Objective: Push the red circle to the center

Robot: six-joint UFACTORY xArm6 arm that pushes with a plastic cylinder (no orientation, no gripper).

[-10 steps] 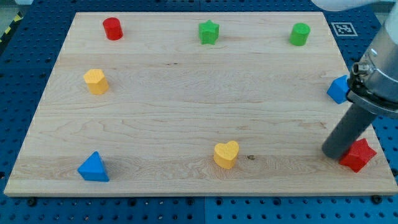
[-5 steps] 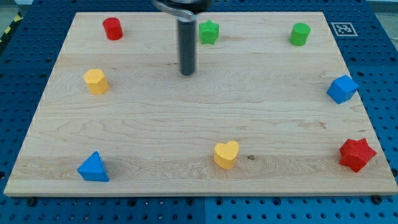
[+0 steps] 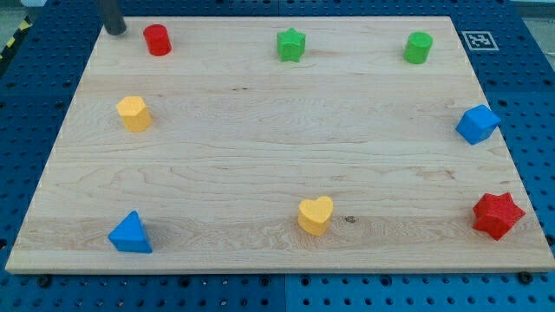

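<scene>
The red circle block [image 3: 157, 40] stands near the top left corner of the wooden board [image 3: 260, 139]. My tip [image 3: 115, 31] is at the view's top left, just left of the red circle and a little higher, with a small gap between them. Only the rod's lower end shows; the rest is cut off by the top edge.
A green star [image 3: 291, 44] and a green cylinder [image 3: 418, 48] stand along the top. A yellow hexagon [image 3: 133, 113] is at the left. A blue triangle [image 3: 130, 233], a yellow heart [image 3: 316, 215], a red star [image 3: 498, 215] and a blue block [image 3: 477, 124] stand elsewhere.
My tip has swept from the right edge by the red star, across the upper middle, to the top left corner beside the red circle. No block has moved.
</scene>
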